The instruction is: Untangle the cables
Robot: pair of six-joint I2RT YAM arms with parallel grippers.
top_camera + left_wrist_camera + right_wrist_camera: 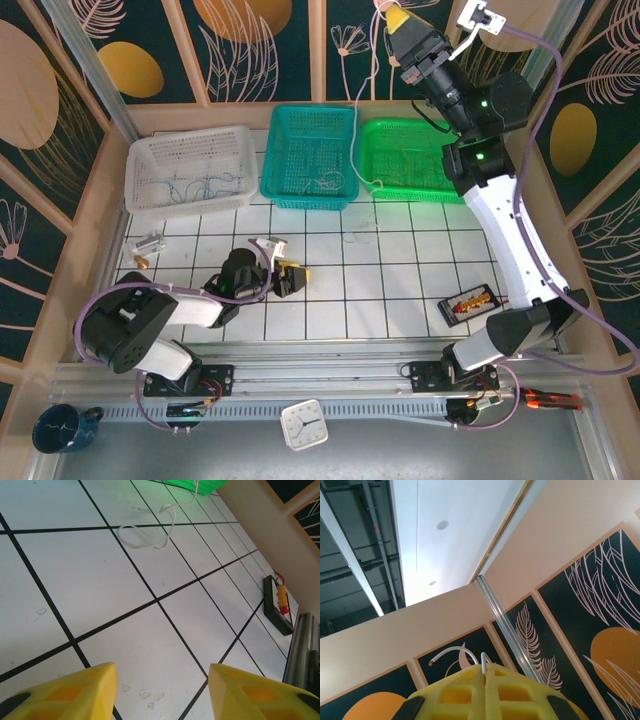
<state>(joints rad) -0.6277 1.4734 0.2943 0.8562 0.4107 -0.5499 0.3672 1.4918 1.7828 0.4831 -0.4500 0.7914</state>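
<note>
Overhead, the right tool [397, 17] pinches one end of a white cable [173, 519]; its loop lies on the counter [75, 580] well ahead of the released left tool [162, 690].

You are looking over a white desk [400, 290] gridded in black lines, with dark, leaf-patterned wall panels [90, 30] standing around it. Overhead, small round fixtures [442, 525] are sitting in a white ceiling [465, 505].

Left gripper [162, 690] low, jaws apart, right gripper [484, 680] raised (pinching a cable [452, 649])
</note>
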